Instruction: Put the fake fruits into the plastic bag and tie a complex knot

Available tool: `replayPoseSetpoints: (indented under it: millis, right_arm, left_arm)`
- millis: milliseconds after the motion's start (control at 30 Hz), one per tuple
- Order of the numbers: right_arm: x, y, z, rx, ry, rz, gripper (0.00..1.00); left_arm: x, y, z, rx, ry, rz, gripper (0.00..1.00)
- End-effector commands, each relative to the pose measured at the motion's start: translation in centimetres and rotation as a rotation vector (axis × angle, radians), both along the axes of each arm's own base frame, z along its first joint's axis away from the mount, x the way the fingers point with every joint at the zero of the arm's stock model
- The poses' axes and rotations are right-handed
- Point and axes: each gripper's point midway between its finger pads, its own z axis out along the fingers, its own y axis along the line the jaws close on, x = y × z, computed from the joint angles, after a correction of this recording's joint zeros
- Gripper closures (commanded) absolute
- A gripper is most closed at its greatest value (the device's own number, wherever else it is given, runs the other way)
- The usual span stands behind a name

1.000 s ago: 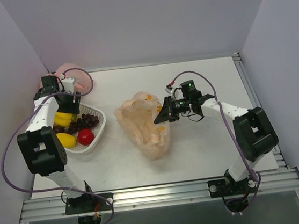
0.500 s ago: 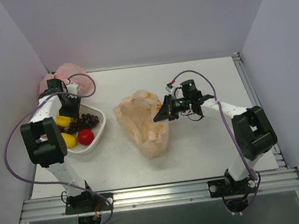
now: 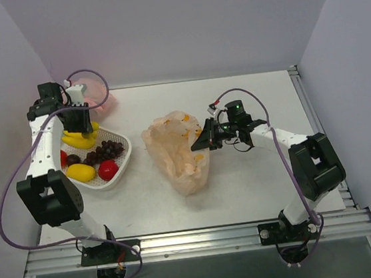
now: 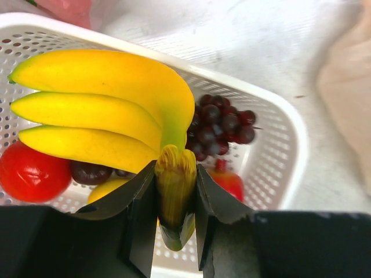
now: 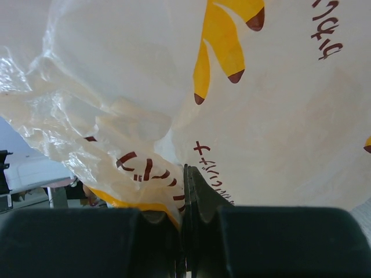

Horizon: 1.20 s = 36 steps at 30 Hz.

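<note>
- over the white basket (image 4: 288, 124), the left gripper (image 4: 175, 174) was clamped on the banana bunch (image 4: 104, 104) by its stem.
- the right gripper (image 5: 186, 179) was closed tight on a fold of the plastic bag (image 5: 116, 69).

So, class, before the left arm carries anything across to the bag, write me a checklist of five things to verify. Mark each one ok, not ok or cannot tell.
1. Hold of the left gripper on the banana bunch: ok, jaws closed on either side of its stem.
2. Bunch lifted out of the white basket: ok, it seems to hang above the grapes.
3. Hold of the right gripper on the plastic bag: ok, shut on a fold of film.
4. Bag mouth open wide enough: cannot tell, the bag lies crumpled.
5. Other fruit bagged: not ok, the grapes and a red fruit lie in the basket.
</note>
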Motion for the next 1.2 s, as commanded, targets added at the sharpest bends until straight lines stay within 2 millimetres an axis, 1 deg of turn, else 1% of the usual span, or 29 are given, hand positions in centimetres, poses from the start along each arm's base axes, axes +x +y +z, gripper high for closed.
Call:
replayPoseSetpoints:
  millis: [0, 33, 67, 100, 133, 200, 233, 300, 333, 367, 400, 433, 467, 500, 533, 567, 733, 833, 867, 900, 933, 967, 1000, 1033, 1067, 1100, 1133, 1167]
  right_arm:
    - [0.8, 0.0, 2.2, 0.038, -0.071, -0.015, 1.00]
    - [0.8, 0.0, 2.2, 0.036, -0.067, -0.017, 1.00]
    - [0.9, -0.1, 2.2, 0.036, -0.069, -0.023, 1.00]
    - [1.2, -0.3, 2.3, 0.034, -0.071, -0.037, 1.00]
    - [1.3, -0.4, 2.4, 0.035, -0.073, -0.043, 1.00]
    - [1.8, -0.6, 3.0, 0.049, -0.085, -0.069, 1.00]
    - [1.9, -0.9, 2.9, 0.053, -0.079, -0.085, 1.00]
    - [2.2, -1.1, 3.4, 0.070, -0.093, -0.103, 1.00]
    - [2.2, -1.1, 3.5, 0.076, -0.086, -0.112, 1.00]
    - [2.3, -1.3, 3.5, 0.077, -0.082, -0.118, 1.00]
    - [2.3, -1.2, 3.5, 0.077, -0.079, -0.119, 1.00]
    - [2.4, -1.3, 3.6, 0.079, -0.073, -0.126, 1.00]
    - [2.5, -1.3, 3.5, 0.079, -0.065, -0.131, 1.00]
    - [2.7, -1.2, 3.4, 0.081, -0.066, -0.132, 1.00]
    - [2.7, -1.3, 3.3, 0.083, -0.061, -0.134, 1.00]
    - [2.9, -1.3, 3.3, 0.083, -0.053, -0.141, 1.00]
    - [3.2, -1.1, 2.8, 0.093, -0.018, -0.147, 1.00]
    - [3.3, -1.0, 2.5, 0.096, -0.008, -0.143, 1.00]
    - [3.4, -0.9, 2.5, 0.098, -0.006, -0.141, 1.00]
    - [3.3, -0.9, 2.4, 0.101, -0.004, -0.136, 1.00]
    - [3.3, -0.8, 2.2, 0.100, -0.007, -0.131, 1.00]
    - [3.3, -0.8, 2.3, 0.102, -0.012, -0.125, 1.00]
    - [3.1, -0.8, 2.2, 0.102, -0.013, -0.112, 1.00]
    - [3.0, -0.7, 2.2, 0.102, -0.014, -0.101, 1.00]
    - [2.9, -0.7, 2.1, 0.103, -0.014, -0.093, 1.00]
    - [2.7, -0.7, 1.9, 0.104, -0.011, -0.083, 1.00]
    - [2.4, -0.5, 2.2, 0.112, -0.025, -0.054, 1.00]
    - [2.3, -0.4, 2.3, 0.114, -0.034, -0.036, 1.00]
  left_arm:
    - [-2.3, -3.1, 7.1, -0.148, -0.107, -0.025, 1.00]
    - [-3.0, -3.7, 8.5, -0.173, -0.136, -0.033, 1.00]
    - [-3.7, -4.2, 9.3, -0.207, -0.139, -0.029, 1.00]
    - [-4.3, -5.6, 10.3, -0.277, -0.153, -0.067, 1.00]
    - [-5.2, -6.4, 11.7, -0.314, -0.182, -0.088, 1.00]
    - [-6.8, -8.1, 13.3, -0.422, -0.195, -0.112, 1.00]
    - [-8.3, -9.7, 15.1, -0.504, -0.227, -0.168, 1.00]
    - [-10.0, -11.4, 16.3, -0.605, -0.228, -0.200, 1.00]
    - [-11.6, -12.9, 17.9, -0.679, -0.245, -0.256, 1.00]
    - [-12.4, -13.4, 18.4, -0.709, -0.249, -0.277, 1.00]
    - [-13.1, -13.9, 18.0, -0.740, -0.234, -0.291, 1.00]
    - [-14.4, -14.5, 18.7, -0.775, -0.238, -0.305, 1.00]
    - [-15.3, -15.2, 19.0, -0.822, -0.226, -0.331, 1.00]
    - [-16.1, -15.6, 19.1, -0.850, -0.220, -0.348, 1.00]
    - [-17.3, -16.1, 18.8, -0.881, -0.208, -0.363, 1.00]
    - [-18.4, -16.8, 19.3, -0.931, -0.200, -0.407, 1.00]
    - [-22.4, -18.7, 20.1, -0.999, -0.225, -0.557, 1.00]
    - [-24.5, -20.5, 19.1, -1.036, -0.152, -0.643, 1.00]
    - [-25.6, -21.6, 17.9, -1.057, -0.082, -0.688, 1.00]
    - [-25.9, -21.8, 17.5, -1.063, -0.067, -0.699, 1.00]
    - [-26.6, -22.6, 17.5, -1.076, -0.045, -0.750, 1.00]
    - [-26.7, -23.0, 16.9, -1.086, -0.025, -0.760, 1.00]
    - [-26.9, -23.6, 16.9, -1.089, -0.025, -0.788, 1.00]
    - [-26.0, -23.9, 17.9, -1.073, -0.101, -0.808, 1.00]
    - [-25.6, -24.1, 18.4, -1.072, -0.136, -0.822, 1.00]
    - [-25.3, -24.5, 18.3, -1.079, -0.147, -0.833, 1.00]
    - [-24.4, -24.9, 20.3, -1.089, -0.240, -0.866, 1.00]
    - [-24.1, -25.1, 20.7, -1.103, -0.255, -0.881, 1.00]
